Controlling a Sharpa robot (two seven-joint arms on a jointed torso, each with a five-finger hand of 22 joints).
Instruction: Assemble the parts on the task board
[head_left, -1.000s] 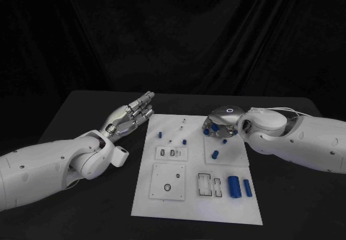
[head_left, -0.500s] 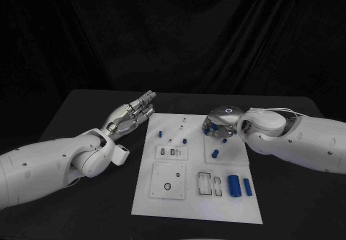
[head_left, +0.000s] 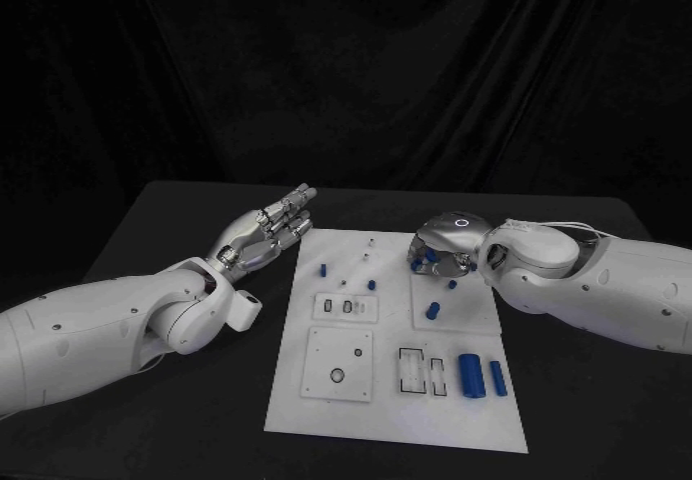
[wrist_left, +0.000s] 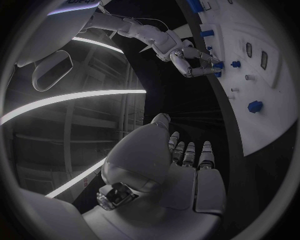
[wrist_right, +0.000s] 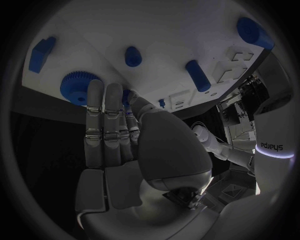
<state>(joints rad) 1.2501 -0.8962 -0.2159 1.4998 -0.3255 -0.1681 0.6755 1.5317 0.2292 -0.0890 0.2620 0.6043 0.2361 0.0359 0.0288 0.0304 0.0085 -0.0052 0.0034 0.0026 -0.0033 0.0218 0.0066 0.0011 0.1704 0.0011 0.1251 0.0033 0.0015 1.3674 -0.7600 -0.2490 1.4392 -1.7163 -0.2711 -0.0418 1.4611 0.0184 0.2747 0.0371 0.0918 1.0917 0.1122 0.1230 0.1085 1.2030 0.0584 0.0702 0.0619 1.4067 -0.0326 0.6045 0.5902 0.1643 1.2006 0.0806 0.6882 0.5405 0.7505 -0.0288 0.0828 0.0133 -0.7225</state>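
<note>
The white task board (head_left: 387, 400) lies in the middle of the table. My right hand (head_left: 444, 245) hangs over its far right corner, fingers pointing down at the blue parts there. In the right wrist view its fingers (wrist_right: 103, 115) reach a blue gear (wrist_right: 76, 86), and a small blue piece (wrist_right: 127, 96) shows between thumb and fingers; whether it is gripped I cannot tell. My left hand (head_left: 271, 232) floats beside the board's far left edge, fingers straight and apart, holding nothing. The left wrist view shows this hand (wrist_left: 178, 167) and the right hand (wrist_left: 192, 56) touching blue parts.
Loose blue parts lie on the board: a peg (head_left: 323, 269), a cylinder (head_left: 433, 311), a thick cylinder (head_left: 469, 372) and a slimmer one (head_left: 498, 376) at the near right. Slotted insets (head_left: 343, 306) and a holed plate (head_left: 339, 365) sit left of them.
The right hand has shifted slightly over the far right corner of the board. The left hand has barely moved.
</note>
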